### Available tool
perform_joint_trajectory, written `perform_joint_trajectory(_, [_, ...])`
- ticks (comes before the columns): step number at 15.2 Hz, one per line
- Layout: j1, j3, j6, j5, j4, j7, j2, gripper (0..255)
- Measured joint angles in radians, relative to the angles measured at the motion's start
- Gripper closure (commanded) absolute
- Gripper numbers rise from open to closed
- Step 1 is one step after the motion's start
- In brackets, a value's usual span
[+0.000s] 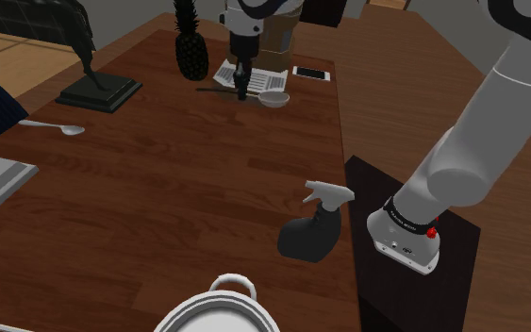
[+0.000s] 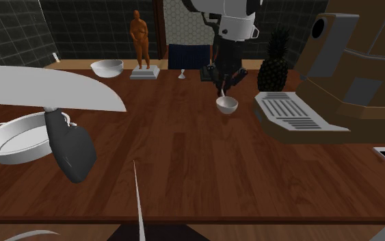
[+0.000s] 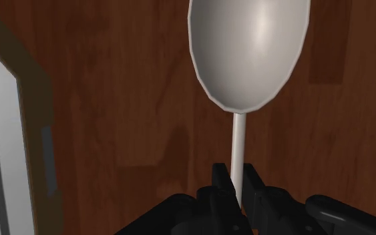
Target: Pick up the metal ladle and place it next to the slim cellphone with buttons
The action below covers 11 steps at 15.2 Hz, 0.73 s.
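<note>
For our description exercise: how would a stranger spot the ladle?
Find the brown wooden table, then the pineapple at its far end in the shoulder view. Beside it the black tool clasps the thin handle of the ladle. Unlike the smaller spoon lying free, it has a deep round bowl.

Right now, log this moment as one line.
ladle: handle clamped, lift unclear | end effector: shut on ladle | phone: on table, apart from ladle | placement: not done

A black spray bottle [image 1: 312,231] stands near a white pot [image 1: 216,300].
</note>
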Motion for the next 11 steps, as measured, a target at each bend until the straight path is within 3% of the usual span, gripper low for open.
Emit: perform_joint_trajectory(11, [-0.134,-0.121,-0.006,0.001,-0.120,-0.256,-0.106,255])
